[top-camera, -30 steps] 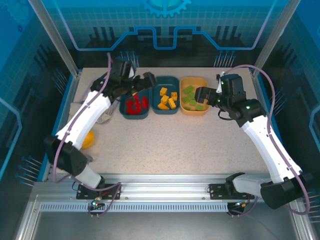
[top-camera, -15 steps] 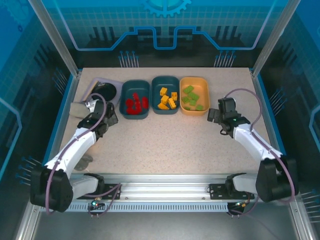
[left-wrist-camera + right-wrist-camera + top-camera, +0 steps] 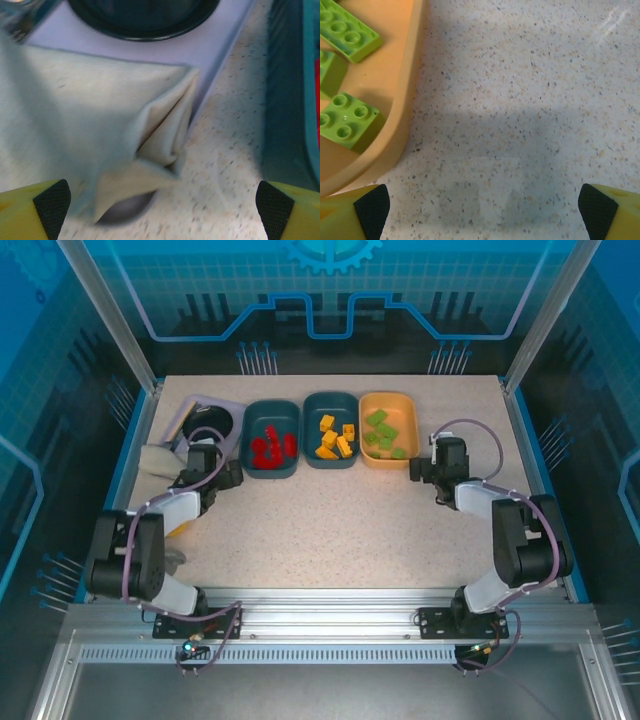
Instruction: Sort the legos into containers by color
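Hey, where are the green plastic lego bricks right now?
In the top view the green plastic lego bricks lie inside the shallow orange plastic tub at the right end of the row, next to the dark teal tub of orange-yellow bricks.

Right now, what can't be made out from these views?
- Top view: yellow bowl mostly hidden under the left arm.
- Left wrist: black bowl cut off by the top edge; cloth blurred, dark object under its corner unidentifiable.
- Right wrist: orange tub and green legos cut by the left edge, so no count there.
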